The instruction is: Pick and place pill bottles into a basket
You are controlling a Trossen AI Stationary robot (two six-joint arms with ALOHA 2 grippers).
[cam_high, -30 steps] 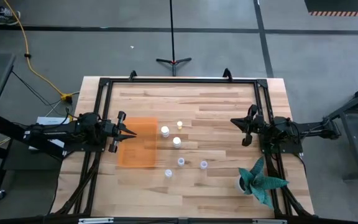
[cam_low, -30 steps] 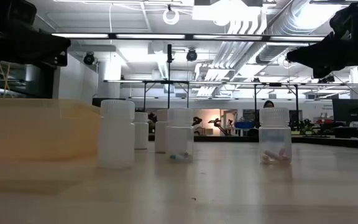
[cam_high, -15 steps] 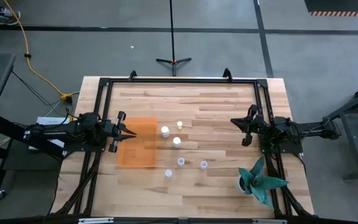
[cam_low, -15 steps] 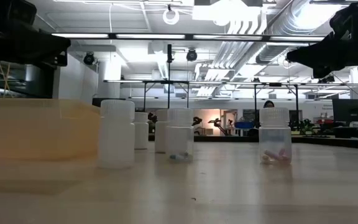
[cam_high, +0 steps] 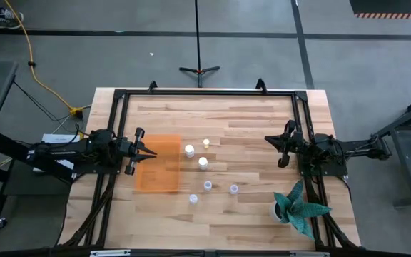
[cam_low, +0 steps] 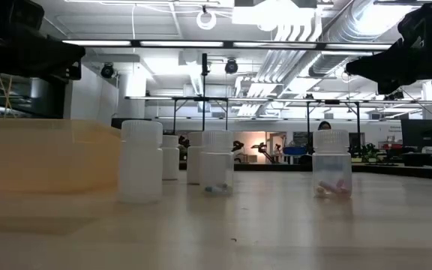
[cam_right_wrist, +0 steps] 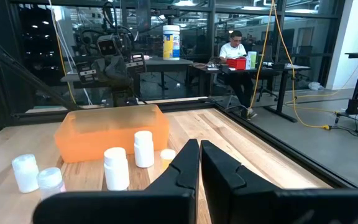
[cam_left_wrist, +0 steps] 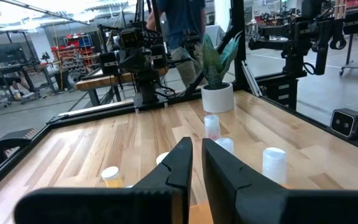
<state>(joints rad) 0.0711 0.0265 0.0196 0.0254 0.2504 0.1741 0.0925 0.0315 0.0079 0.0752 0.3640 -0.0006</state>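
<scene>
The left gripper point(cam_high: 150, 151) hangs over the left edge of the basket point(cam_high: 158, 178), left of centre in the overhead frame, its fingers nearly closed with only a thin gap and nothing between them. The right gripper point(cam_high: 271, 140) waits right of centre, fingers likewise almost together and empty. All six bottles point(cam_high: 203, 163) stand upright in a loose cluster at the middle of the table point(cam_high: 248, 118), just to the right of the basket, none inside it. That puts the left gripper nearer: the closest bottle point(cam_high: 190, 150) lies straight to its right, across the basket. From table height, the rear bottles point(cam_low: 170, 156) sit partly hidden behind the front ones.
</scene>
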